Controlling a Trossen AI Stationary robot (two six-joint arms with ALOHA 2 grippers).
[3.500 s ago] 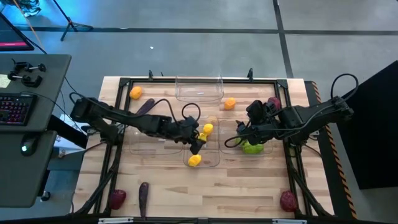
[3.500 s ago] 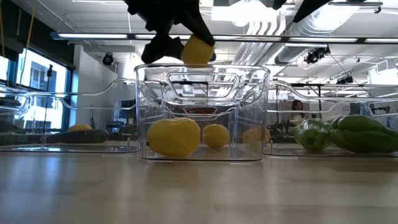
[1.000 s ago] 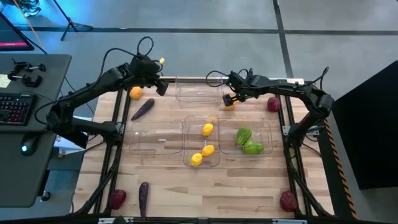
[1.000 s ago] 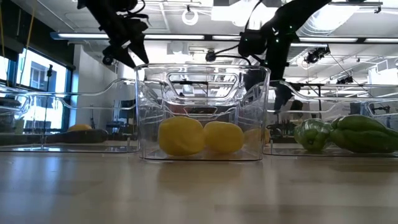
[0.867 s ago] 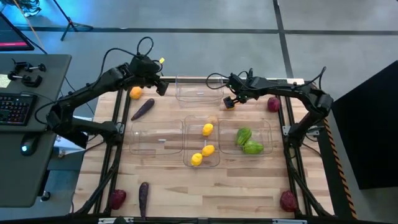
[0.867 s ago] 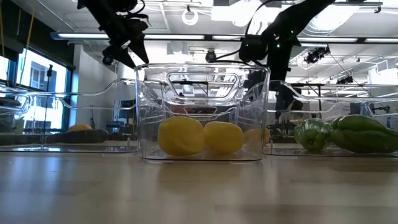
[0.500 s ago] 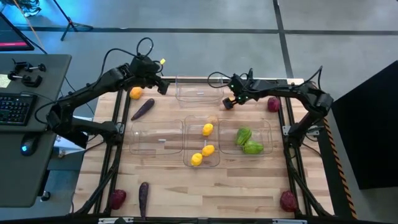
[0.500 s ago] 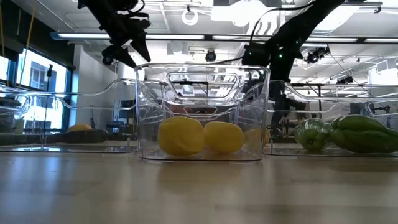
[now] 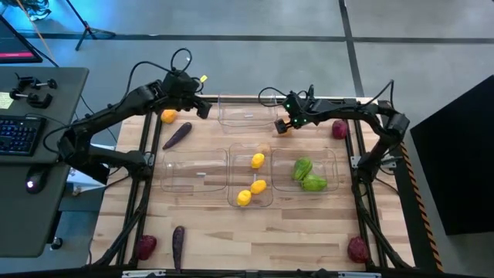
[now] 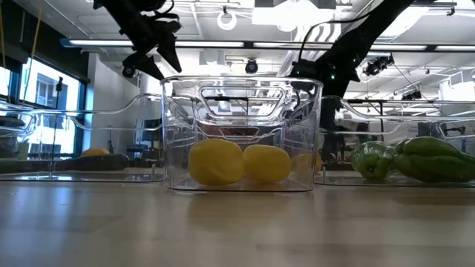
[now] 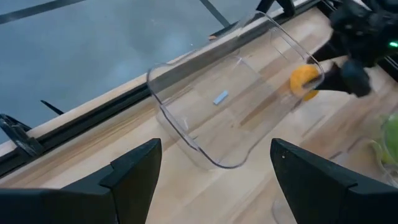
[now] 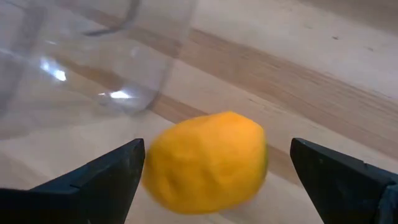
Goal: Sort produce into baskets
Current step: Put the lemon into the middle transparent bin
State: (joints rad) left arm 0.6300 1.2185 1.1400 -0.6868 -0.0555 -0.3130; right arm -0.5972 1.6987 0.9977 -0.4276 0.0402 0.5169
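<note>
**Right gripper poised over a round orange fruit that could roll away**

The right gripper hangs with its jaws spread wide and empty over the orange fruit, which lies on the wooden table just beside the far empty bin. In the right wrist view the fruit sits between the 2 fingers but nearer 1 of them. Judging from that, a closing jaw could strike off-centre and squirt the smooth round piece out, sending it against the bin wall or off toward the table edge.

The left gripper hovers open and empty near the bin's other end, close to a second orange fruit and a purple eggplant. Both arms work around the same bin, so a swing toward it risks a knock between them, or a shove that shifts the light clear bin
</note>
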